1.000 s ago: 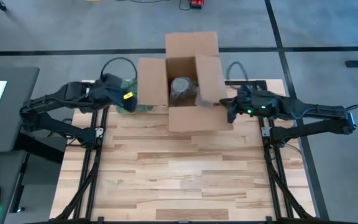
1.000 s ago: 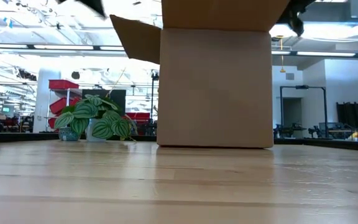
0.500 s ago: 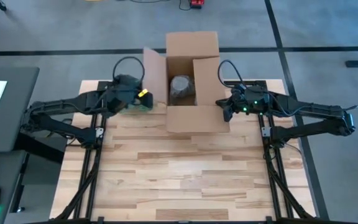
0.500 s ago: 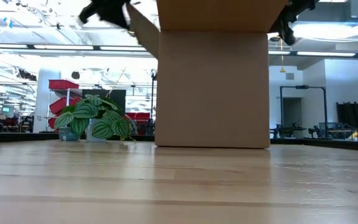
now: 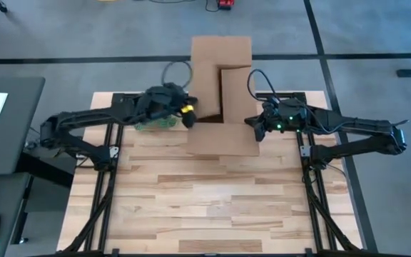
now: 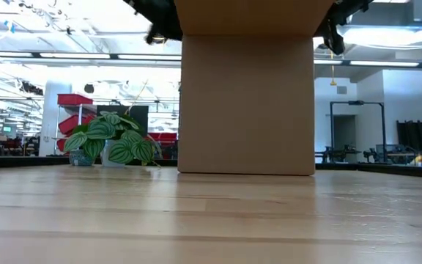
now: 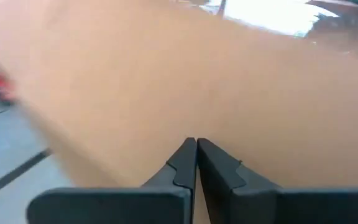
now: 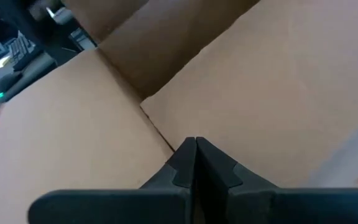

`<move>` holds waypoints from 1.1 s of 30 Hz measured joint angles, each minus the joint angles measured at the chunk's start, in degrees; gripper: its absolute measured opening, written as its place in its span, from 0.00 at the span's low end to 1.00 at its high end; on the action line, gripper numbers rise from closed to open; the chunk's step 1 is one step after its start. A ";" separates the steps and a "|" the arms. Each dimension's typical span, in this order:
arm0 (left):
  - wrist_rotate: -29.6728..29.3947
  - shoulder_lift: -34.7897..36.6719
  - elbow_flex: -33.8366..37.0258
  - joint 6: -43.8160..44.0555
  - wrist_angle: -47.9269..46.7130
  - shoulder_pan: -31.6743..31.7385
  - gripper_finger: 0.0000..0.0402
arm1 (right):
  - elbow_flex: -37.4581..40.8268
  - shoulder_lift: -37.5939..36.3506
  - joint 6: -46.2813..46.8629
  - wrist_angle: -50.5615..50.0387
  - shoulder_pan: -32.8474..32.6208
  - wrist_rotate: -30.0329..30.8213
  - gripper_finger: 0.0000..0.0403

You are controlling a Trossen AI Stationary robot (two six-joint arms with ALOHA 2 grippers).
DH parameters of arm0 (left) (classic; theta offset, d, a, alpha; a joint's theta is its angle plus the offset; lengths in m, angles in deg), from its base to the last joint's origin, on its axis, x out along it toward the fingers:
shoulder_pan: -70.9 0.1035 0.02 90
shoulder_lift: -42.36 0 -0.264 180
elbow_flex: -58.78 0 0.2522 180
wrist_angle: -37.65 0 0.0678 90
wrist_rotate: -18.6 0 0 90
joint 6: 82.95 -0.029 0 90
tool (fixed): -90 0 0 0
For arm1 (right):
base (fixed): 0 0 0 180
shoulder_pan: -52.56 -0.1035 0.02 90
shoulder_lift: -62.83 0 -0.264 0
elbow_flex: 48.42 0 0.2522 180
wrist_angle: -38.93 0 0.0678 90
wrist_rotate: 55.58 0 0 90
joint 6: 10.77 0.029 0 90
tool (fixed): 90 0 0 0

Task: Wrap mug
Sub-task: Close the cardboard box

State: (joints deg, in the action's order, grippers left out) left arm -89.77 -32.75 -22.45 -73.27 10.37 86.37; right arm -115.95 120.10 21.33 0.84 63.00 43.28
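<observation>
While the flaps are lying folded over the box (image 5: 222, 93) at the table's (image 5: 212, 207) far edge, they are hiding the mug, which is probably sitting inside. The left gripper (image 5: 189, 118) is pressing on the left flap (image 7: 166, 87) with fingers closed together. The right gripper (image 5: 257, 128), fingers likewise closed, is resting at the right flap (image 8: 278, 93). Behind the left arm, a plant (image 6: 112, 143) is showing only partly.

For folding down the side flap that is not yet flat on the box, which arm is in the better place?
Probably the right. The right gripper, jaws shut, sits against the right flap of the cardboard box, which looks only partly lowered. The left gripper, jaws shut, rests on the left flap, already folded over the opening.
</observation>
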 joint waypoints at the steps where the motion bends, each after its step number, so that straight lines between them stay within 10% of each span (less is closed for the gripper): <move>1: 2.32 -1.32 0.03 -0.69 1.54 0.08 0.00 | -0.64 0.02 0.27 -0.35 -0.04 -0.09 0.00; 19: 18.94 -5.48 -1.13 -6.18 3.88 0.75 0.00 | -15.47 5.37 2.48 -3.35 3.89 -0.41 0.00; 33: 23.61 -5.23 -5.92 -4.41 0.25 0.67 0.00 | -15.92 23.59 -11.49 15.92 21.39 -28.27 0.00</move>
State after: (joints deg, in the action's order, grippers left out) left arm -66.16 -37.99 -28.37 -77.68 10.62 87.05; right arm -131.87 143.69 9.84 16.76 84.39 15.01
